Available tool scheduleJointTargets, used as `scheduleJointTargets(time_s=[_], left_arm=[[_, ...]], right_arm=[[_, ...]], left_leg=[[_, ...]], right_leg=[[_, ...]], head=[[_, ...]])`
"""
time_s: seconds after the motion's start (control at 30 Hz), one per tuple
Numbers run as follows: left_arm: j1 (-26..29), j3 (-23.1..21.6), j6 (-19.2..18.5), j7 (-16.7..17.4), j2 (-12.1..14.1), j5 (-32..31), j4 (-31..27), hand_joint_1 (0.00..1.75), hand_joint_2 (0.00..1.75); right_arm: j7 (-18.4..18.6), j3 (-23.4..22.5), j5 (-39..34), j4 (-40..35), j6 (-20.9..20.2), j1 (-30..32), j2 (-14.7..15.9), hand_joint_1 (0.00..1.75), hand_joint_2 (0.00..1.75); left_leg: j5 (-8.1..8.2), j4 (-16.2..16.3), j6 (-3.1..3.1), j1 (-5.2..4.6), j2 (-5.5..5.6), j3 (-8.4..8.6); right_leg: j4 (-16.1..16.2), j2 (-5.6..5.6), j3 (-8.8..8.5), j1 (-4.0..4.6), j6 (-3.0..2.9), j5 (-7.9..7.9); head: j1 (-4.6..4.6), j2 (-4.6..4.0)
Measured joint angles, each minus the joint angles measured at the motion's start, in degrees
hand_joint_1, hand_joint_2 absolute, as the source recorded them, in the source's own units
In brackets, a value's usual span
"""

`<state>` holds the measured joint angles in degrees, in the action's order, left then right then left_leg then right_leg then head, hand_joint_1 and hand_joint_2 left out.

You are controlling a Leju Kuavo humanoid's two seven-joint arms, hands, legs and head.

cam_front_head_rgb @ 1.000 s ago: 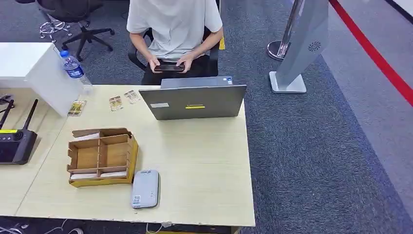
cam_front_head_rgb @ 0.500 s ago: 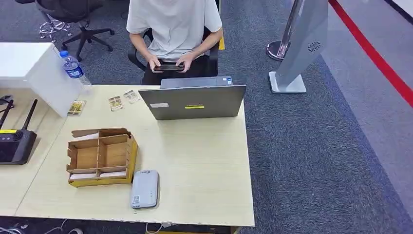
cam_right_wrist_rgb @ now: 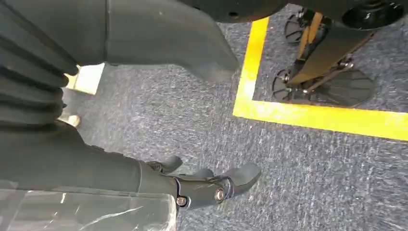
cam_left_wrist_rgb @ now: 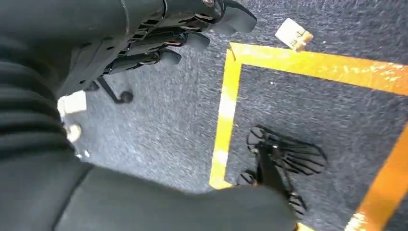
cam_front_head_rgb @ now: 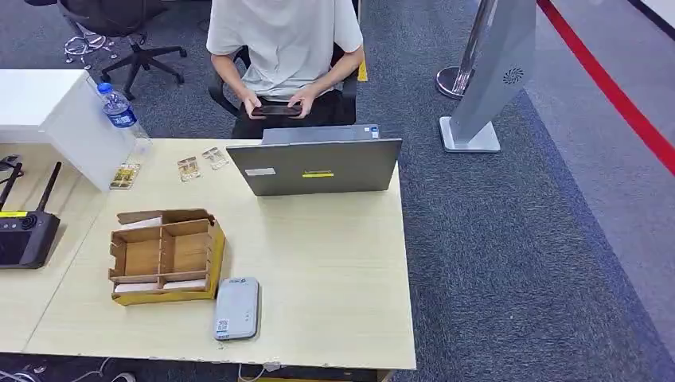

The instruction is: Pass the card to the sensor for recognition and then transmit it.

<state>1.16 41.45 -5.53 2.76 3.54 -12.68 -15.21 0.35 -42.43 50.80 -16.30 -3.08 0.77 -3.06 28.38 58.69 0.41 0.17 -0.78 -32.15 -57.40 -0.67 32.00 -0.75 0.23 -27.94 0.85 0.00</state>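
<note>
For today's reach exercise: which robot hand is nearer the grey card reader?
Probably left: the card reader sits left of centre; left robot hand and right robot hand both hang over carpet.

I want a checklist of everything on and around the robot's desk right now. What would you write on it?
Surface: pale wooden table, bare at its right side.
Job's things: white cards in the cardboard organizer; grey sensor beside it.
Clutter: laptop, water bottle, small packets, black controller.
Hands: left hand and right hand hang over the carpet, holding nothing.
Cables: white ones below the desk's front edge.
Surroundings: seated person holding a phone; grey kiosk.
</note>
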Motion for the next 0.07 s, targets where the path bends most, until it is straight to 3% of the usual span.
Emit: scheduleJointTargets(time_s=[0.07], left_arm=[[0.4,-2.3,0.2,-0.2,-0.2,0.7,0.0,0.00,0.00]], right_arm=[[0.0,2.4,-2.8,-0.4,0.1,0.4,0.1,0.00,0.00]], left_leg=[[0.00,0.0,0.00,0.00,0.00,0.00]], right_leg=[[0.0,0.00,0.00,0.00,0.00,0.00]], head=[[0.00,0.00]])
